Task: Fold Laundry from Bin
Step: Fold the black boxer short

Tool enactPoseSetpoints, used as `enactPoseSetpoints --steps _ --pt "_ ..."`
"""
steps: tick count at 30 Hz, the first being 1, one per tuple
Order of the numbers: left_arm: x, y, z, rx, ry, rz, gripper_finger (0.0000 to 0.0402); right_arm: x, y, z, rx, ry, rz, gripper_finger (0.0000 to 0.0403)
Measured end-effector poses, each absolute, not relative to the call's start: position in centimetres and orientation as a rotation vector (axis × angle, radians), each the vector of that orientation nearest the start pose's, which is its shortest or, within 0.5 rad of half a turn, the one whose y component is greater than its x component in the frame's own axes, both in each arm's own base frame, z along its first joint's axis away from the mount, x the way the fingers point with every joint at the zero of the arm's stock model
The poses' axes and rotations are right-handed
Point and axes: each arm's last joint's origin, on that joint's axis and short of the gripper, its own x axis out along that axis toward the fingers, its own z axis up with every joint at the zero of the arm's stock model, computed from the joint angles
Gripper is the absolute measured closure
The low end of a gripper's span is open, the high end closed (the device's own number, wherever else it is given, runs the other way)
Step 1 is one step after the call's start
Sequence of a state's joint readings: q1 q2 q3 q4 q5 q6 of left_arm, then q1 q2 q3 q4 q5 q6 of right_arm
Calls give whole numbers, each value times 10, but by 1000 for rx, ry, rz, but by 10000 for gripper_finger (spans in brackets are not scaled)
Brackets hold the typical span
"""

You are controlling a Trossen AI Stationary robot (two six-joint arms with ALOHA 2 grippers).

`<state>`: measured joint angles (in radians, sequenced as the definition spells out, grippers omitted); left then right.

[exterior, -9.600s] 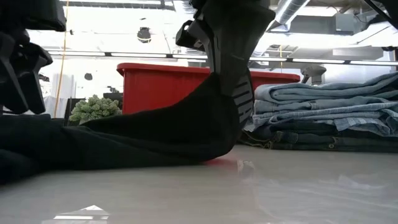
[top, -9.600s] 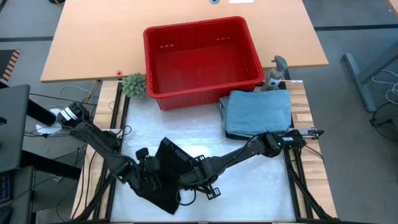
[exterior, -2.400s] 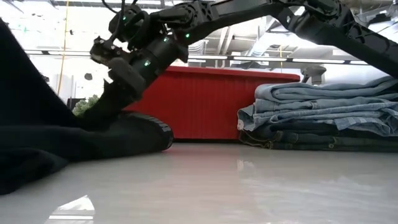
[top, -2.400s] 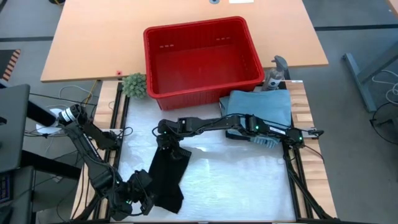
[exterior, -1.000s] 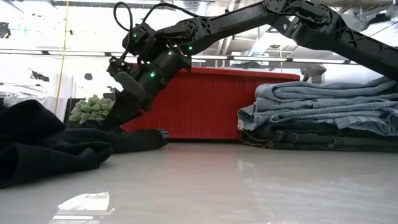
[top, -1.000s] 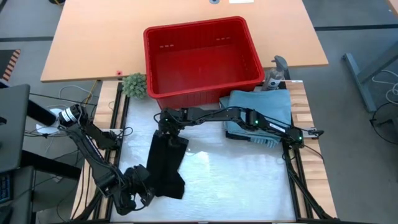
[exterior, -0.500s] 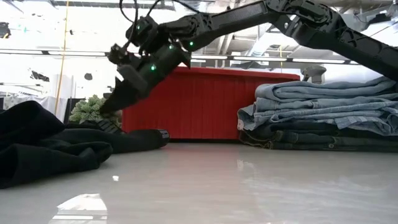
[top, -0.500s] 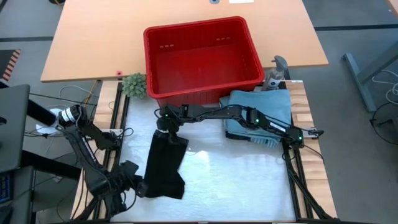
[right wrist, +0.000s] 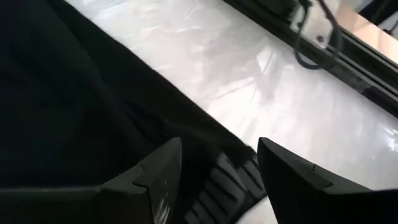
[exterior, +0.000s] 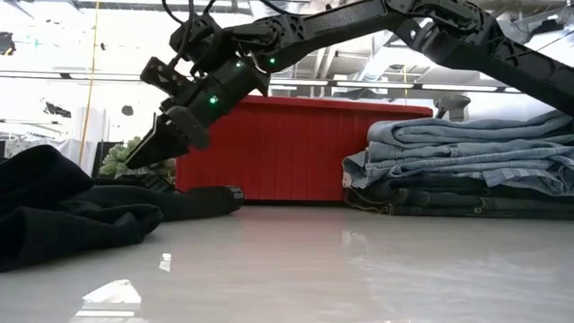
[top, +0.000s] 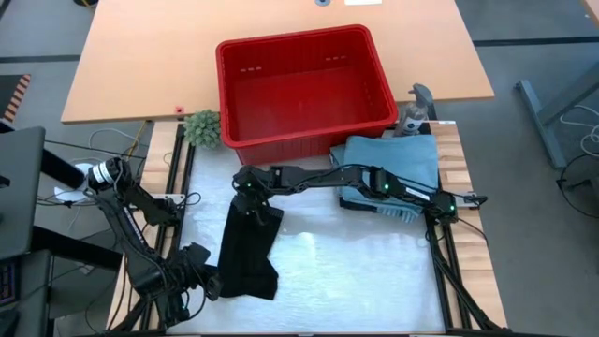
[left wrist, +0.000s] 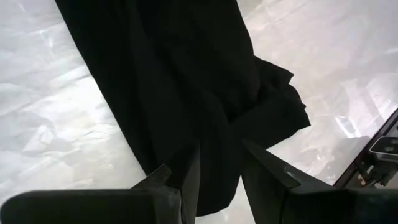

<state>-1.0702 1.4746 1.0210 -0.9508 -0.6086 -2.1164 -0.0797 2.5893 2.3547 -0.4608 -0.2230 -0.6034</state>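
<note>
Black garment (top: pixel 245 248) flat on white counter (top: pixel 356 271), below red bin (top: pixel 304 84). Right tool (exterior: pixel 148 154) open, hovering above; left tool (left wrist: pixel 214 180) parted, empty beside hem. Risk: unfolding if snagged.

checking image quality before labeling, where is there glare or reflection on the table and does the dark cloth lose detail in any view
High view: a pale sheen on the table beside the black garment. Low view: the glossy tabletop mirrors the red bin and the stacked denim, with bright ceiling lights behind. Both wrist views: streaky glare on the surface, and the garment reads as near-solid black with few folds visible.
</note>
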Motion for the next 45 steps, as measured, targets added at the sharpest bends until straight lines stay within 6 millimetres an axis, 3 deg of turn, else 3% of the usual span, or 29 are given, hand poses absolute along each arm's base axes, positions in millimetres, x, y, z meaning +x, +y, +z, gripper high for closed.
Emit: enactPoseSetpoints --steps 11,15,20,23,29,33,35,39,42,45 --pt "137 -216 220 -873 778 626 304 565 -53 172 -421 670 335 170" --pt "139 -212 211 -886 765 635 304 565 -52 171 -417 682 338 198" --pt "151 -197 207 -792 469 644 304 563 -55 179 -311 707 284 229" --pt "155 -167 199 -631 458 798 304 557 -59 209 -292 666 256 225" --pt "160 -108 192 -533 331 1033 298 509 -65 319 -291 604 193 187" --pt "150 -77 178 -638 287 1129 286 470 -64 348 -221 744 201 168" --pt "143 -68 167 -763 267 1096 278 450 -61 365 -201 790 205 166" --pt "132 -62 150 -959 216 855 264 409 -51 410 -182 769 199 166" --pt "127 -54 145 -1001 239 703 254 392 -44 424 -136 781 189 166" --pt "126 -44 153 -977 251 627 246 381 -37 430 -101 800 189 165"
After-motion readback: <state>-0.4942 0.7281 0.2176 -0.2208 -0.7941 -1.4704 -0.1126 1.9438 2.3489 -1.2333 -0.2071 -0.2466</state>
